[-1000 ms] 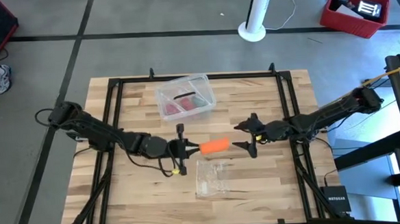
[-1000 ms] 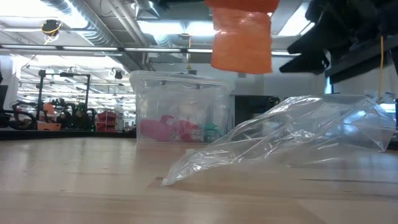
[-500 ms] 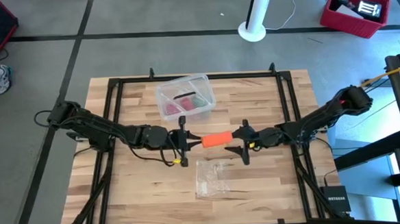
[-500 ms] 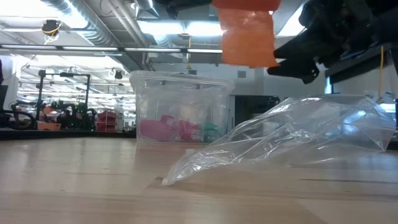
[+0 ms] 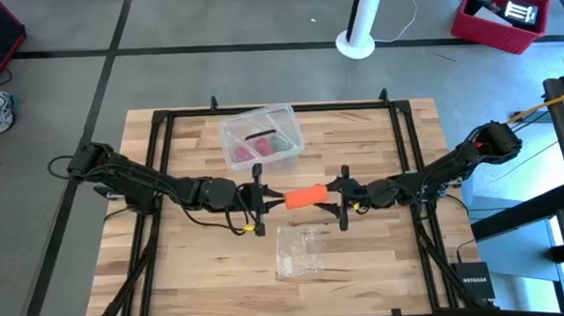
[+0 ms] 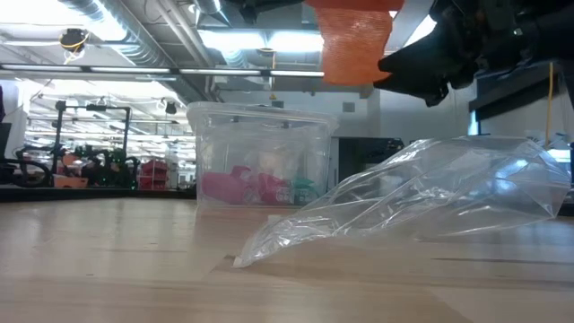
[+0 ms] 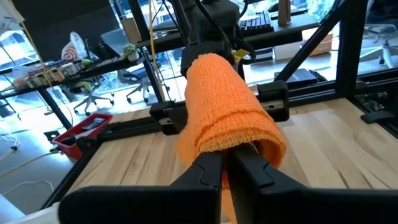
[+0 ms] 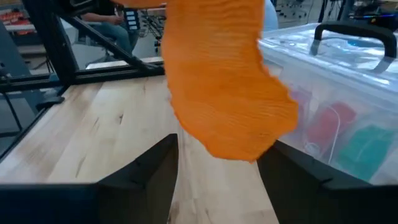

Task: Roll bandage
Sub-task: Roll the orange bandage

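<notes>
The bandage (image 5: 306, 195) is a stubby orange roll held in the air over the middle of the table. My left gripper (image 5: 265, 199) is shut on the roll's left end. My right gripper (image 5: 343, 197) comes from the table's right and is open. Its fingers stand on either side of the roll's right end (image 8: 230, 106). In the low view the roll (image 6: 354, 40) hangs well above the tabletop, with the right gripper's dark fingers (image 6: 417, 67) beside it. My left gripper pinches the roll's near end (image 7: 233, 144) between its two shut fingers (image 7: 208, 171). The fingers come level from the table's left and lie along the roll. The roll sticks out level beyond them toward the right, lifted clear of the table. My right gripper may or may not touch the roll's end; I cannot tell.
A clear plastic box (image 5: 260, 138) with red and green contents stands just beyond the grippers toward the far edge. A crumpled clear wrapper (image 5: 301, 249) lies on the near side, below the roll. A black frame (image 5: 159, 126) runs around the tabletop.
My right gripper has moved toward the table's left, so its fingers now stand around the roll's right end, drawn slightly closer together. My left gripper has carried the roll a little toward the far edge, still clear of the table.
</notes>
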Motion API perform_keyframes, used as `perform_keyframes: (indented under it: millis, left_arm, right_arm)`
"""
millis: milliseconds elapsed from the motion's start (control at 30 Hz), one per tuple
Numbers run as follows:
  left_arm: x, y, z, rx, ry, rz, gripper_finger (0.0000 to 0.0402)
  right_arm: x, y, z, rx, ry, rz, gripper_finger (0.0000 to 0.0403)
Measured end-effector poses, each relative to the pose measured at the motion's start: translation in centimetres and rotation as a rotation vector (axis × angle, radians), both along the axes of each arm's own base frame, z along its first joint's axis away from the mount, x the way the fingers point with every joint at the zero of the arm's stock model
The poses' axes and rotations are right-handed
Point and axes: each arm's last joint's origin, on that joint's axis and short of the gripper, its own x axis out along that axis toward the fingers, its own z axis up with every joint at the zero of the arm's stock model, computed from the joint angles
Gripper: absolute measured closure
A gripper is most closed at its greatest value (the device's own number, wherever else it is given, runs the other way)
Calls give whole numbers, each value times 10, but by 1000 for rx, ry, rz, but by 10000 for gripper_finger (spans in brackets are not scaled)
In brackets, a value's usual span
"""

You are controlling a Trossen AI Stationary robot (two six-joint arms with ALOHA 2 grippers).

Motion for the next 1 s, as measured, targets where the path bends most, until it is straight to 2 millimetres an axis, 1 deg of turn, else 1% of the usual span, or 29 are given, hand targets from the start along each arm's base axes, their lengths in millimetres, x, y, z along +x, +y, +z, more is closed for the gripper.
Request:
perform_keyframes:
  millis: [167,300,433,600,667,800,900,1000]
  left_arm:
    - [0,-2,0,0,0,-6,398]
    - [-1,-4,0,7,2,-14,398]
    - [-1,-5,0,21,5,-27,398]
    - [-1,-6,0,20,6,-47,398]
    - [-1,-5,0,19,3,-47,398]
    - [-1,-5,1,19,-12,-47,398]
    - [-1,-5,2,10,-15,-46,398]
    - [-1,-5,2,6,-16,-46,398]
  right_arm:
    - [-1,0,-6,51,57,0,189]
    - [-2,-2,-8,98,61,-62,189]
    - [-1,-2,-6,104,45,-69,189]
    - [1,2,4,108,-41,42,189]
    - [1,2,7,94,-67,53,189]
    - [1,2,6,69,-55,53,190]
    - [2,2,8,57,-80,49,204]
    - [2,2,10,40,-93,52,240]
